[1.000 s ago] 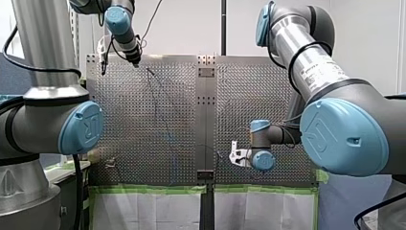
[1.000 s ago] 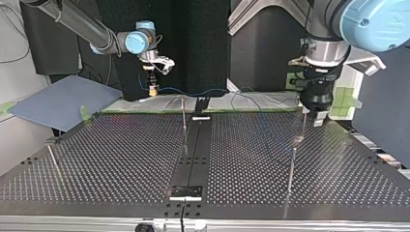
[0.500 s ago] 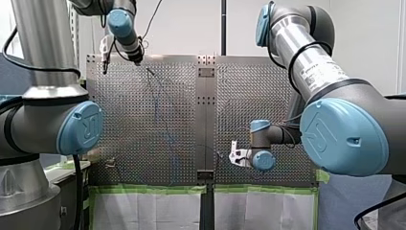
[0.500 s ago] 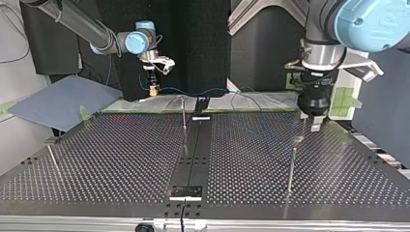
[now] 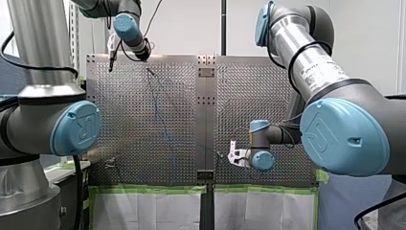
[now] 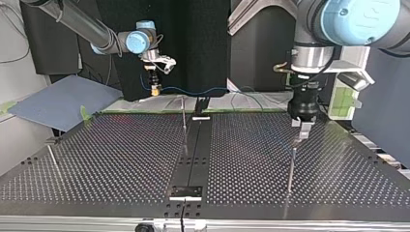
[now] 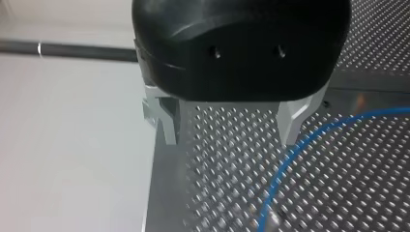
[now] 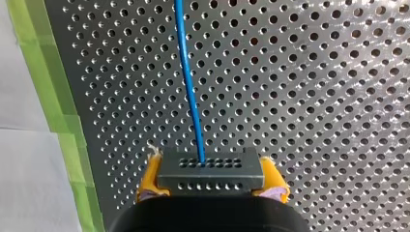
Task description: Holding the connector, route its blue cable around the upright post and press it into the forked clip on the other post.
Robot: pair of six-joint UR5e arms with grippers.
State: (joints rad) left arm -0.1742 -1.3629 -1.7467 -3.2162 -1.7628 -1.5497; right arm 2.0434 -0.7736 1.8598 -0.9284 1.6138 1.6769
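Note:
My right gripper (image 8: 211, 178) has its yellow pads shut on a dark grey connector (image 8: 211, 166). The blue cable (image 8: 188, 87) runs straight out of the connector over the perforated table. In the top view this gripper (image 6: 154, 89) hangs at the back left, and the cable (image 6: 203, 91) trails to the right. My left gripper (image 7: 229, 130) is open, its metal fingers bare, with the cable (image 7: 295, 154) passing beside one finger. In the top view it (image 6: 302, 129) hovers just above the top of a thin post (image 6: 291, 169). Another upright post (image 6: 184, 121) stands near the middle.
A third thin post (image 6: 53, 162) stands at the top view's left edge. A dark central strip (image 6: 193, 154) splits the table (image 6: 121, 164). Green tape (image 8: 63, 121) marks the table's edge near my right gripper. A blue sheet (image 6: 58, 101) lies beyond the table at the left.
My left arm has swung toward the top view's left and now hangs over the right-hand post. My right gripper has kept still with the connector.

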